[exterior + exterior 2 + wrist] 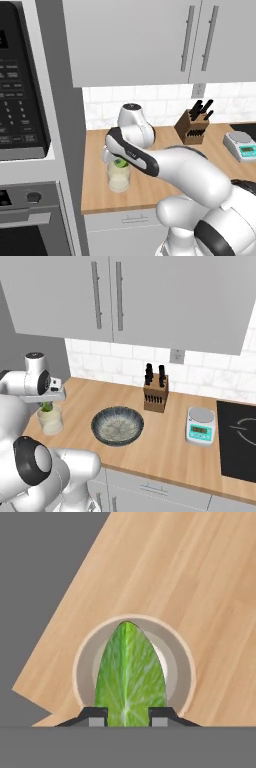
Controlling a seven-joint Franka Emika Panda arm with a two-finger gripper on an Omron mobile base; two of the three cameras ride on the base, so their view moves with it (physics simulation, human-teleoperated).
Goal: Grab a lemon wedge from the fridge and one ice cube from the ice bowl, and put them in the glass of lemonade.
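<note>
On the wooden counter (165, 441), one glass of lemonade (50, 420), one ice bowl (117, 426), one knife block (155, 393) and one white kitchen scale (200, 427) are counted. One lemon wedge (130, 677) is seen pinched between the two fingertips (97, 717) of the gripper (128, 718), which is clamped on it directly above the glass's round rim; in the left base view the wedge (120, 162) sits at the mouth of the glass (119, 177), under the hand. The glass stands near the counter's left end, with the bowl just beside it to the right, apart from it. The knife block is set against the white tiled wall (125, 366), the scale further right, beside a black cooktop (239, 441). Grey wall cabinets (150, 296) with bar handles are hung above, and a black-fronted oven column (22, 125) is placed left of the counter.
</note>
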